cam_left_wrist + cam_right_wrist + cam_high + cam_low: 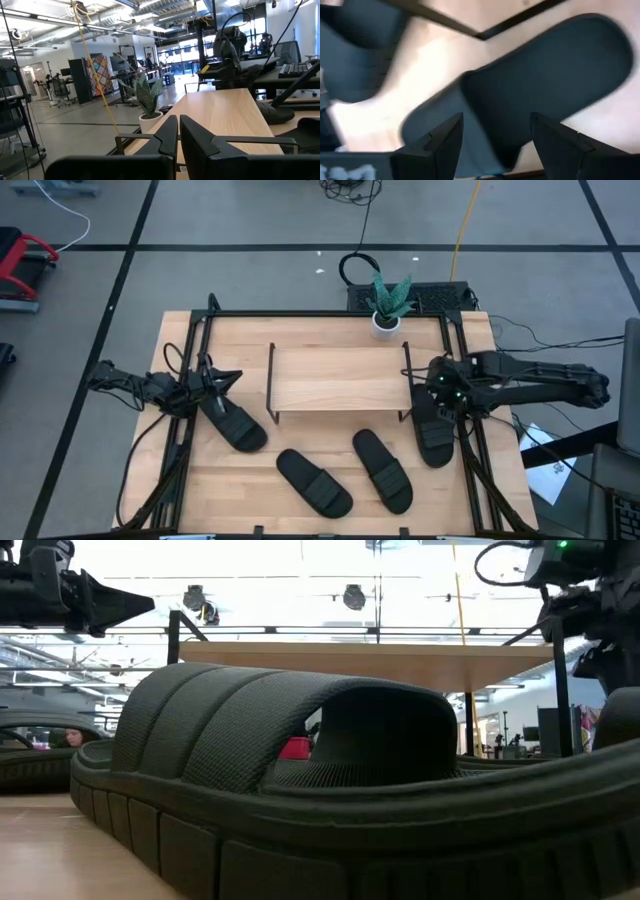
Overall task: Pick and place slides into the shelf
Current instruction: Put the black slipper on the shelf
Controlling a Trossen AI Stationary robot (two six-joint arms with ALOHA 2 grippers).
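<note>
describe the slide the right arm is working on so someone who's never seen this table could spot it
Start at the small wooden shelf mid-table. Off its right end, by the table's right rail, lies one black slide, with the open right gripper above its far end. The other three slides lie left of it.

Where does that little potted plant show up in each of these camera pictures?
High view: the potted plant stands at the far edge of the table, just behind the shelf.
Low view: not in it; a slide fills most of the picture.
Left wrist view: the potted plant stands beside the shelf.
Right wrist view: not in it.
Shared landmark: the light top board of the shelf.
</note>
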